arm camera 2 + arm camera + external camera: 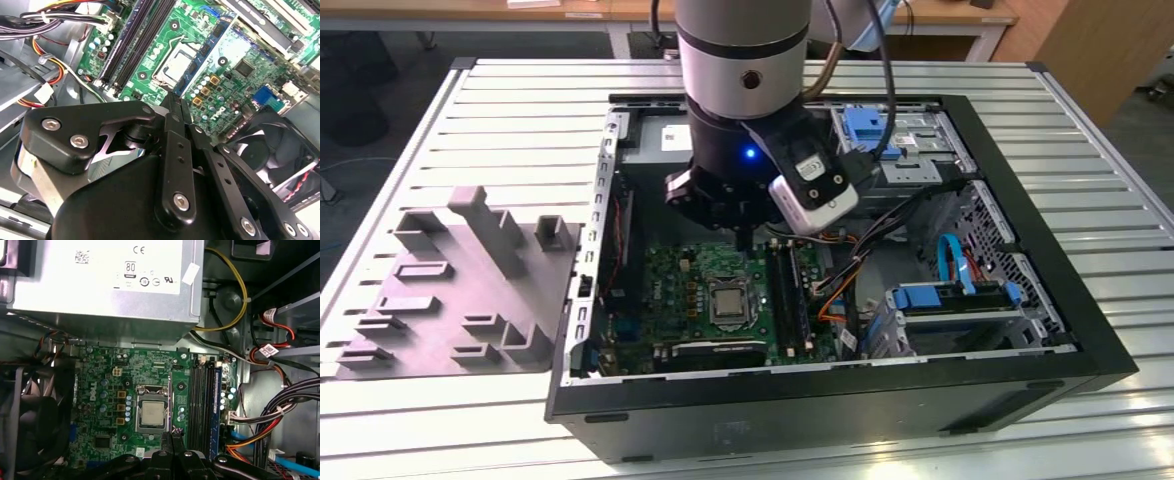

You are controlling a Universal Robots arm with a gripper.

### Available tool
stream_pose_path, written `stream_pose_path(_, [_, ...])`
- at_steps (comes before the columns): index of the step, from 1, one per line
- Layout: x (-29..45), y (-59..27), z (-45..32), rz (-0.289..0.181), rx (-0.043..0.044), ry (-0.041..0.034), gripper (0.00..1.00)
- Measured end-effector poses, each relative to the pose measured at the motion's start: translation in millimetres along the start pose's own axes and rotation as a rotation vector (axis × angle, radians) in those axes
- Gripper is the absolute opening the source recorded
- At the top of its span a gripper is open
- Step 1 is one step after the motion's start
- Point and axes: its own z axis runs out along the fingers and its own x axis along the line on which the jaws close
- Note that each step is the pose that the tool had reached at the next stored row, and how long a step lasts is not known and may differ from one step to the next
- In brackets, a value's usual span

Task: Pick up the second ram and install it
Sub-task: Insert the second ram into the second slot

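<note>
We see the black two-fingered gripper [175, 102] clenched on the second ram [200, 55], a long, thin blue-green memory stick with black chips. The stick juts from the fingertips above the green motherboard [105, 385] inside the open black computer case [854, 400]. It hangs near the square silver processor [151, 413], apart from the long black memory slots [199, 405] beside it.
</note>
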Motion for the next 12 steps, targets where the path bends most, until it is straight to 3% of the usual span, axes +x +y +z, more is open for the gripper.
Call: stream_pose_path(12, [-21.9,0.3,4.2,0.001,-0.0028,-0.0001,0.12])
